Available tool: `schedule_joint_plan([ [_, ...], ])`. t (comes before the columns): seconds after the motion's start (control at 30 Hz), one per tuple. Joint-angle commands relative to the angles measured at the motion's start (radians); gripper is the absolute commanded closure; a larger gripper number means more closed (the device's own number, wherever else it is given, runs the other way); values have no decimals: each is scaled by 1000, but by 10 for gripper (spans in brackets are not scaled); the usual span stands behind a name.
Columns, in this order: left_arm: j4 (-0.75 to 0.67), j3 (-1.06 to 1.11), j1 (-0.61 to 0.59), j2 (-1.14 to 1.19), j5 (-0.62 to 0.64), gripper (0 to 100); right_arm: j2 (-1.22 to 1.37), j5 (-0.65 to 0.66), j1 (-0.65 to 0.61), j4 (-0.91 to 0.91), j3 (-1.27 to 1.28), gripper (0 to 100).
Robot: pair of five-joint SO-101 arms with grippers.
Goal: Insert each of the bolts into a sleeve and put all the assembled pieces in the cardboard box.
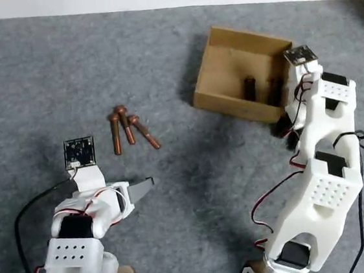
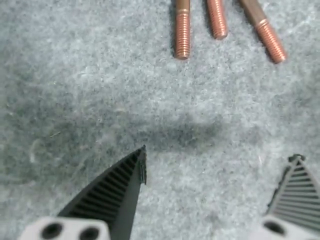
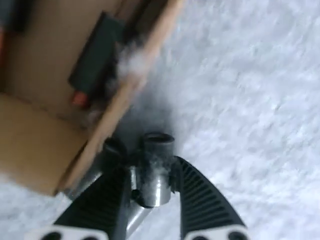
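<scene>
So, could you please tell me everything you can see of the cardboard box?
The cardboard box is brown, open on top, with low walls and a flat floor. It sits turned at an angle on the grey carpet. Two dark assembled pieces rest inside by the wall nearest the arms; one shows a copper bolt end in the right wrist view. The right gripper, shut on a sleeve, is just outside that wall; contact cannot be told.
</scene>
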Motion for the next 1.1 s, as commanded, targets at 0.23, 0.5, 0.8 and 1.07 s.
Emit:
schedule_joint_plan([
  [0.23, 137, -143, -53, 1, -9, 607, -394, -106, -24, 170, 76, 993],
  [0.5, 204, -245, -53, 4, 23, 622, -832, -104, -71, 183, 415, 993],
  [0.8, 204, -424, -61, 291, 23, 691, -1279, -100, -111, 185, 723, 993],
  [1.07, 204, -742, -162, 742, -6, 656, -1511, -57, -111, 295, 842, 993],
])
